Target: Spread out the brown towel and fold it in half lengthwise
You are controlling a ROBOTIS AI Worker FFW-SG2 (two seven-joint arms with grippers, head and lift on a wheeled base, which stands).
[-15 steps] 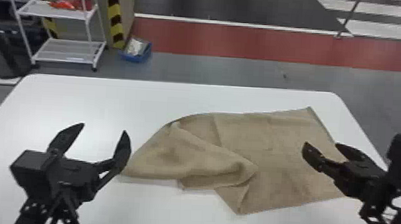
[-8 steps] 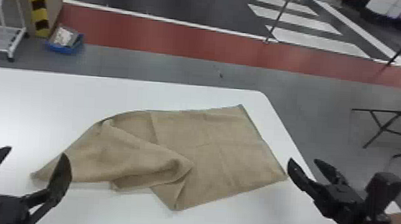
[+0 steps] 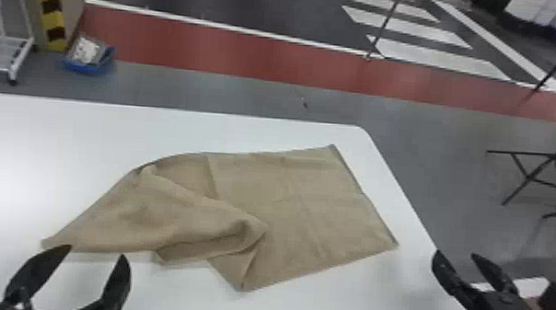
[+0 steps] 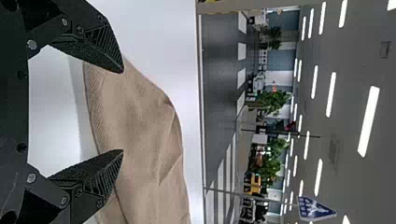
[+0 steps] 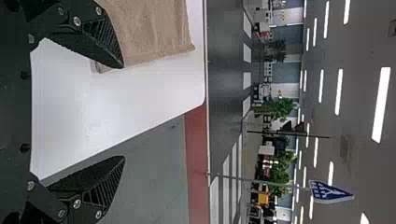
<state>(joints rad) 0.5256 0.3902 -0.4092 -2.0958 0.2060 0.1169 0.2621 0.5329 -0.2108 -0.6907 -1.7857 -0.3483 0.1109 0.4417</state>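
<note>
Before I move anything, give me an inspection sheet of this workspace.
Surface: white table, towel lying on it.
Job's things: brown towel, right part spread with creases, left part folded over and rumpled.
Clutter: blue bin on the floor beyond the table.
Grippers: left open, by the towel's left end; right open, near the table's right edge.
Cables: nothing seen.
Surroundings: white rack, striped crossing.

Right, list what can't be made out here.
Head view: layers of the brown towel under its turned-over flap, hidden by it.
Head view: left end of the white table, cut off by the edge.
Head view: contents of the blue bin, too small.
Head view: base of the left gripper, cut off below.
</note>
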